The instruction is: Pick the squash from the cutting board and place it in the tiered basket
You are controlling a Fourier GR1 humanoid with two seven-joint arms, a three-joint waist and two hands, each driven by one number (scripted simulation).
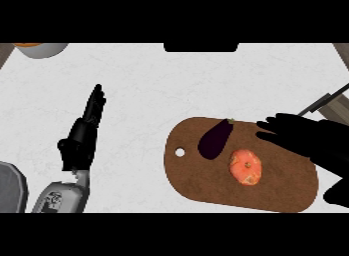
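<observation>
The squash (245, 166), a rounded orange piece with paler mottling, lies flat on the right half of the brown cutting board (206, 187), right of centre in the frame. Just to its upper left, apart from it by a thin strip of board, lies a dark purple eggplant (215, 140), long and slanted. That closeness is the likely trouble: fingers coming down a little too far left could catch or nudge the eggplant, or close on the wrong thing. The squash's rounded, low shape may also let it roll or slide out from under a closing hand. The right hand (317, 145) hangs at the frame's right, over the board's upper right edge, fingers spread wide and pointing left towards the squash, holding nothing and not yet touching it. The left hand (85, 131) rests open left of centre, fingers straight, pointing up the frame, well apart from the board. Thin dark bars at the far right edge may belong to the tiered basket (332, 97); I cannot tell. A bowl (40, 48) sits at the upper left.
</observation>
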